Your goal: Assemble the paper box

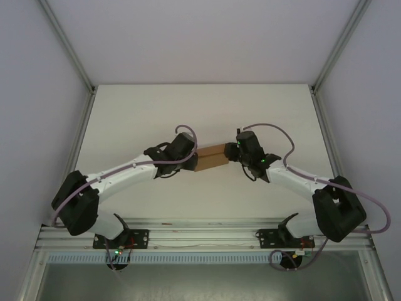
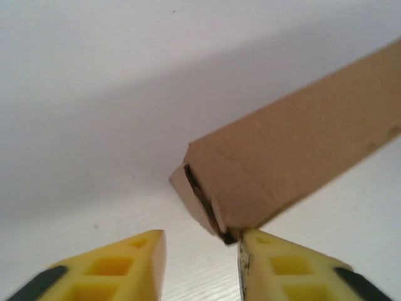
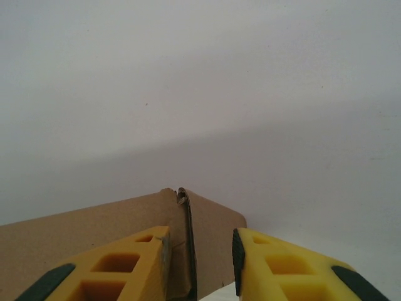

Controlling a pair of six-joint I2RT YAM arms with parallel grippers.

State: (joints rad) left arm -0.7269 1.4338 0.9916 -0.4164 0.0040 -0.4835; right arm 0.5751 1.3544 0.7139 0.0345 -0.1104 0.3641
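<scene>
Top external view: brown paper box (image 1: 210, 158) at the middle of the table (image 1: 156, 113), between my two hands. Left hand (image 2: 202, 244) spread, one fingertip (image 2: 257, 248) touching a gaping end flap (image 2: 197, 200); right hand (image 3: 200, 235) parted astride the other end. End-closing step, I judge — next, press that flap home.

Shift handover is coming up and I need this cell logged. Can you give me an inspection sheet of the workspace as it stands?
Surface: plain white table.
Job's things: brown paper box, folded into a long shape, lying between the two tools; the end flap by the left tool gapes slightly.
Clutter: nothing seen.
Tools: left tool has its jaws apart with nothing between them, and a box corner sits at one fingertip; right tool straddles the box's other end, grip cannot be told.
Cables: purple cables loop over each wrist, off the box.
Surroundings: white walls, aluminium frame posts.
</scene>
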